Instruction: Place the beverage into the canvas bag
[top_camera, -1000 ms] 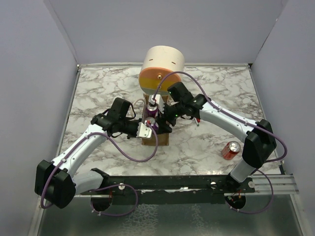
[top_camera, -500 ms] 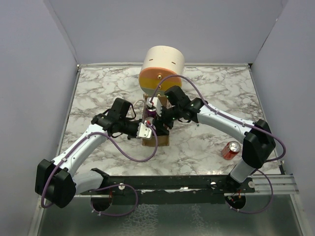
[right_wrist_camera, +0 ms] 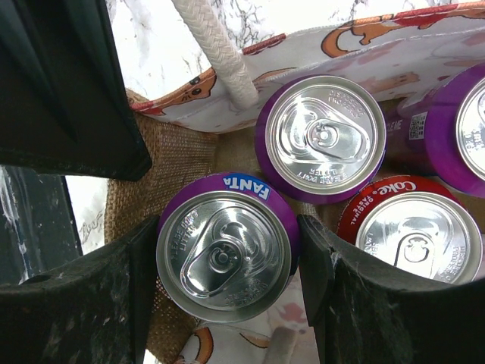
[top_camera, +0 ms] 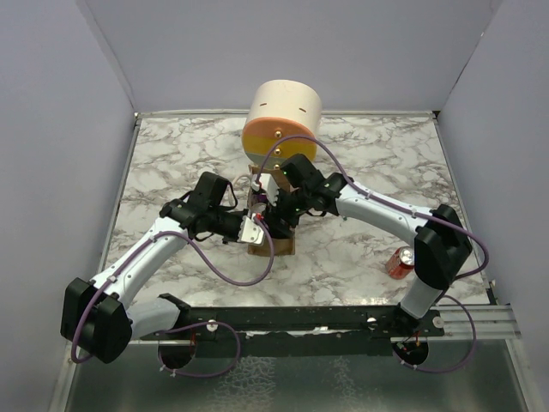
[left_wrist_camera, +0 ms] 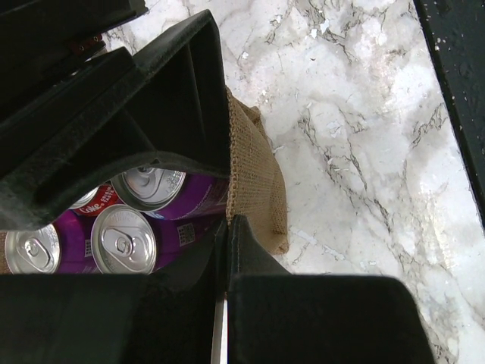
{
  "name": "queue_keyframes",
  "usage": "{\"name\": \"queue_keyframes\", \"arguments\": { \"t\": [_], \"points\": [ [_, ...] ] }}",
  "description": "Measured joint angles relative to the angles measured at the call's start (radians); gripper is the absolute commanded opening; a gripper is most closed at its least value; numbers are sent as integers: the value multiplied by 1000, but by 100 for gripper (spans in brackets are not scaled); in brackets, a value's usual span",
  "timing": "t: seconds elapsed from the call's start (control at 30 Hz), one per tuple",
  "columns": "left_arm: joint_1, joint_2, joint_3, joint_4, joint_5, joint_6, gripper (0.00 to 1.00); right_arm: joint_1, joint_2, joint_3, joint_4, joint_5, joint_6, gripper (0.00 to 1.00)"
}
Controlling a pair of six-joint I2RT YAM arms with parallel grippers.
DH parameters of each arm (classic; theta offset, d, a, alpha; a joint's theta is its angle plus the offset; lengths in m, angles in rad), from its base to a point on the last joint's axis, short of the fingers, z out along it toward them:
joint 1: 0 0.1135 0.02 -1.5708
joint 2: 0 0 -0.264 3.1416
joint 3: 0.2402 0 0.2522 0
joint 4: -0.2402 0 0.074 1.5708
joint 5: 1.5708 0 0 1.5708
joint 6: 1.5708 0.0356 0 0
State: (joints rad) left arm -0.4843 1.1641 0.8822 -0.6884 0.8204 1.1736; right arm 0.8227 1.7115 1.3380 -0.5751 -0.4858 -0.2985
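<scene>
The canvas bag (top_camera: pixel 279 245) stands at the table's middle, tan burlap (left_wrist_camera: pixel 254 174) outside and a printed lining inside. My right gripper (right_wrist_camera: pixel 227 254) is shut on a purple Fanta can (right_wrist_camera: pixel 223 227), upright inside the bag's mouth against its burlap wall (right_wrist_camera: pixel 163 167). Beside it stand another purple can (right_wrist_camera: pixel 326 136) and a red Coke can (right_wrist_camera: pixel 413 235). My left gripper (left_wrist_camera: pixel 227 227) is shut on the bag's rim, with several can tops (left_wrist_camera: pixel 125 239) showing just past it. From above, both grippers (top_camera: pixel 273 216) meet over the bag. A cream cord handle (right_wrist_camera: pixel 220 53) loops out over the bag's left side.
A large cream cylinder with an orange front (top_camera: pixel 281 120) stands right behind the bag. One red can (top_camera: pixel 401 262) stands on the marble table (top_camera: pixel 171 154) at the right front, beside the right arm. A black rail (top_camera: pixel 300 318) runs along the near edge.
The right arm has swung left and down over the bag with the purple can. The left arm and the bag have stayed in place.
</scene>
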Motion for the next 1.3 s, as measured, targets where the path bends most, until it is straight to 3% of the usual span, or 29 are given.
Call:
{"name": "queue_keyframes", "arguments": {
  "t": [1.3],
  "points": [
    [-4,0,0,-2,0,31,0,10,25,17,14,-2,35,8]
  ]
}}
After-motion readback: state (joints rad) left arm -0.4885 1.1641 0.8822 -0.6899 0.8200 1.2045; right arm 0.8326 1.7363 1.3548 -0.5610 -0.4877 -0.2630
